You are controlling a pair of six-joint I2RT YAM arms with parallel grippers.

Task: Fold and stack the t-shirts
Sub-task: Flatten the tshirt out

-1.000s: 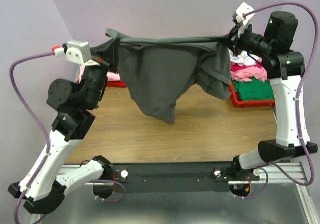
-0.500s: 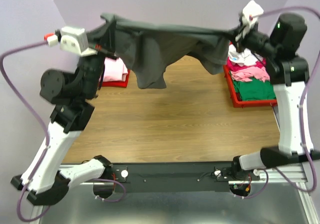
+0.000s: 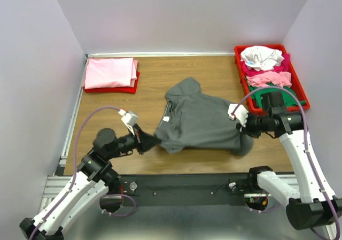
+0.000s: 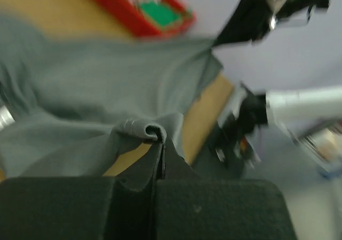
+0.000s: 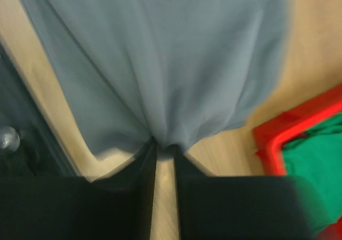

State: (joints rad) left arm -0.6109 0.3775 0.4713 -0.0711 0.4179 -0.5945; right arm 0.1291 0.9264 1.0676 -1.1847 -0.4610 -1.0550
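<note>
The dark grey t-shirt (image 3: pixel 200 120) lies spread mid-table. The left gripper (image 4: pixel 160 144) is clamped tight on a fold at the shirt's 8 o'clock corner. At 4 o'clock, cloth bunches at the right gripper (image 5: pixel 164 146), whose fingers are a sliver apart; I cannot tell if they grip.

The red tray (image 3: pixel 238 71) at 1 o'clock holds white (image 3: pixel 260 56), pink (image 3: pixel 267 78) and green (image 3: pixel 260 98) shirts. The other tray (image 3: pixel 109 90), at 10 o'clock, holds a folded pink shirt (image 3: pixel 109 72).

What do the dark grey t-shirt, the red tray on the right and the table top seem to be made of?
Dark grey t-shirt: soft matte knit cloth, probably cotton; it wrinkles and lies limp.
Red tray: likely moulded plastic; even bright colour, thin stiff rim.
Table top: wood or wood-look laminate, with brown grain lines and low sheen; which of the two I cannot tell.
</note>
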